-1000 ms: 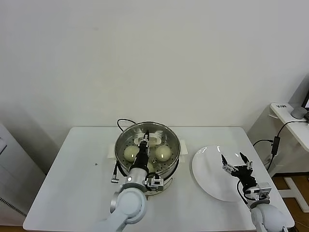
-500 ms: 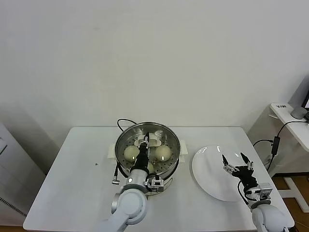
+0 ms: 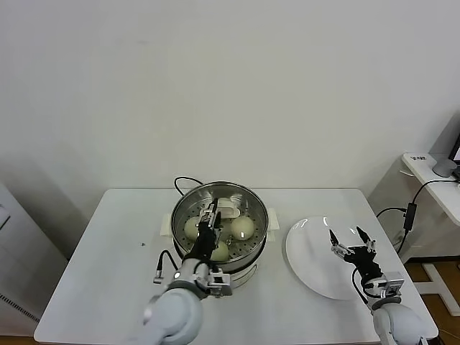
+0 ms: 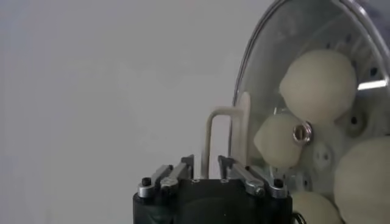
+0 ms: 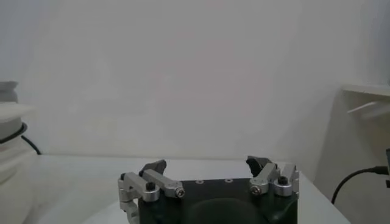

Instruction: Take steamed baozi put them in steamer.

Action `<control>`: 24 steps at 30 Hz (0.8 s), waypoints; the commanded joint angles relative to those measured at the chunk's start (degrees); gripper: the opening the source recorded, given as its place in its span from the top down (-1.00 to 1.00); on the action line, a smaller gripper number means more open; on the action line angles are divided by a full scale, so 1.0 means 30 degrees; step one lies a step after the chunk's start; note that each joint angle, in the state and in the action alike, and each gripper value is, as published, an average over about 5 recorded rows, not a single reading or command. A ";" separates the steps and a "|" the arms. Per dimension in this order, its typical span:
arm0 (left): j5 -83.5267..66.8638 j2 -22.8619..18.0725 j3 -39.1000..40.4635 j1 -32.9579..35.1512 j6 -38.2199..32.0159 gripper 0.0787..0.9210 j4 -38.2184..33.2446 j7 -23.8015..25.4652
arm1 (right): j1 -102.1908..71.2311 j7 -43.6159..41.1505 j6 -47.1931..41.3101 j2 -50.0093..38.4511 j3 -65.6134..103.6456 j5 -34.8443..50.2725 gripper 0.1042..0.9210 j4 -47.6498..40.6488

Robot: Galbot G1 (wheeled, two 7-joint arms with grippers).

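So we've got the steamer (image 3: 219, 224) sitting mid-table, a shiny steel pot with the hole-dotted tray inside, on its white base with a black cord (image 3: 181, 182) trailing off the back. Inside it we count four steamed baozi (image 3: 241, 228) in the left wrist view: one big one up against the far wall, a smaller-looking one near the tray's centre knob, and two more partly cut off at the edge. From the head view we only make out three clearly, a white handle covers the rest. They're round, so no real long axis to speak of.

The left gripper (image 3: 208, 221) hangs over the steamer's tray with its fingers parted and the white handle between them, just above the buns.

The white plate (image 3: 316, 260) beside the steamer, on the right, holds no food; the right gripper (image 3: 351, 242) hovers over it, spread wide and empty.

We can't read any brand or writing anywhere.
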 commanded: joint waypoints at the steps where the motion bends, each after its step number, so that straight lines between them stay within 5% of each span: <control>1: -2.0851 0.3124 -0.4472 0.0671 -0.5358 -0.11 -0.4883 0.0212 | -0.0272 0.0176 -0.0369 0.0222 -0.0254 0.0519 -0.76 0.0344; 5: -3.2736 0.2386 -0.8467 0.0589 -0.4733 -0.40 -0.4740 -0.2817 | -0.0908 0.0447 -0.0224 0.0308 0.0026 0.0601 -0.76 0.0846; 10: -3.5690 0.1922 -1.2932 0.1398 -0.3163 -0.69 -0.2302 -0.6213 | -0.1146 0.0766 -0.0201 0.0177 0.0047 0.1344 -0.76 0.1198; 17: -3.1439 0.2956 -1.3981 0.3425 -0.5057 -0.77 0.3418 -0.5900 | -0.1516 -0.0212 0.0038 0.0216 0.0564 0.0661 -0.76 0.1494; 24: -3.1434 0.3169 -1.3755 0.3923 -0.5247 -0.77 0.4473 -0.5567 | -0.1589 0.0661 -0.0260 0.0200 0.0708 0.0783 -0.76 0.1811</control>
